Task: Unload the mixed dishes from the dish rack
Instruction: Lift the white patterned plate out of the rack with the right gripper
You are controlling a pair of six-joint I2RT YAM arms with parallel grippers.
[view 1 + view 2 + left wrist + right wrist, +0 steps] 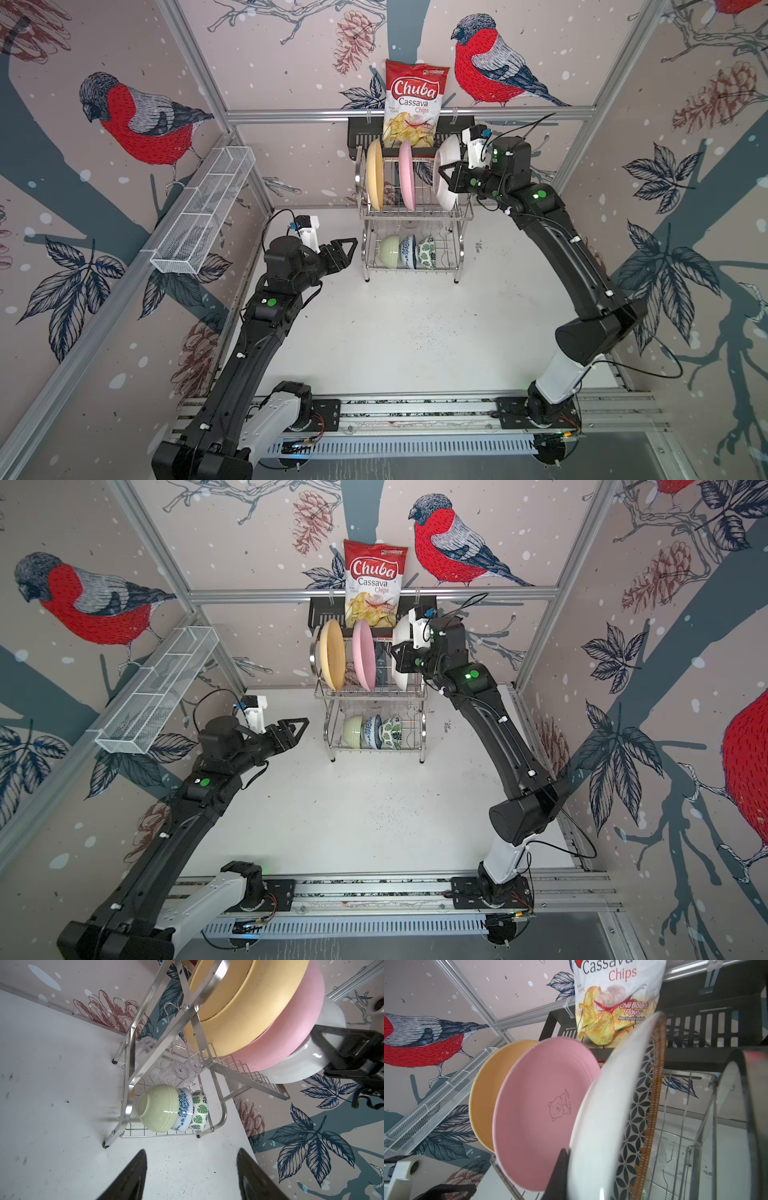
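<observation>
While the left tool (351,247) hangs over the surface (374,332) with its fingers spread apart and nothing in them, the right tool (441,175) is up at the top tier of the dish rack (415,215), pinched shut on the edge of the white plate (445,200). In the right wrist view one black finger sits against the plain white side of that plate, and the other side has a black-and-white flower pattern with a brown border.

The plate stands on edge at the right end of the top tier, and I can't tell whether it's out of its slot. The pink plate (406,174) stands in the middle and the yellow plate (374,174) on the left, both upright with gaps between them.

Down on the lower tier the three bowls lie on their sides, nested: green bowl (390,249), blue patterned bowl (409,251), then the leaf bowl (427,251). The left tool is just beside that tier, not touching. A clear glass (173,1073) shows behind the bowls, hard to make out.

Behind the rack, a chips bag (413,104) stands in a black basket (361,137).
</observation>
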